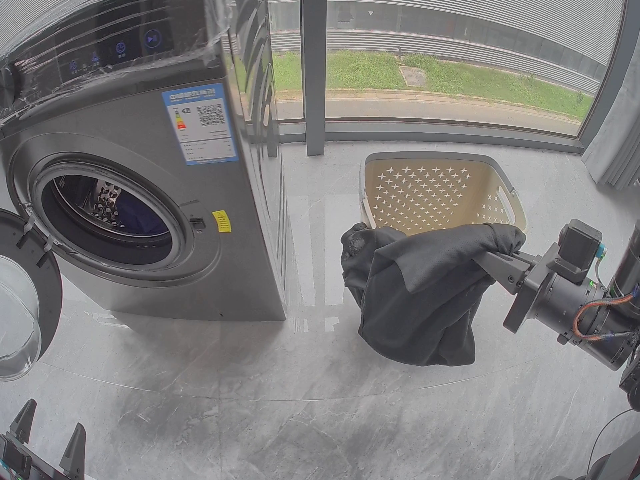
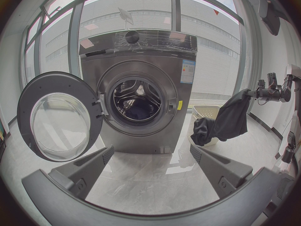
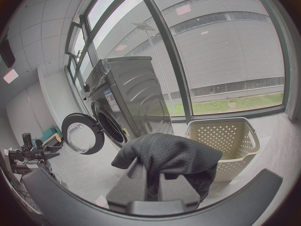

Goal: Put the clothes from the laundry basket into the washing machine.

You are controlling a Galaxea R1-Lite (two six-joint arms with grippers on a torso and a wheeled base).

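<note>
Here, right end effector [image 1: 485, 259] clamping black garment [image 1: 413, 301], dark laundry [image 2: 140, 112] inside drum [image 2: 124, 90].

Laundry corner of a glass-walled room: washing machine [image 1: 200, 235] at left, grey stone floor [image 1: 267, 395], tall windows [image 1: 453, 48] across top.

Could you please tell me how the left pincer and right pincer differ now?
The left pincer is open and empty; the right pincer is shut on the black garment. The left faces the washing machine; the right is by the laundry basket. Both are grey.
</note>
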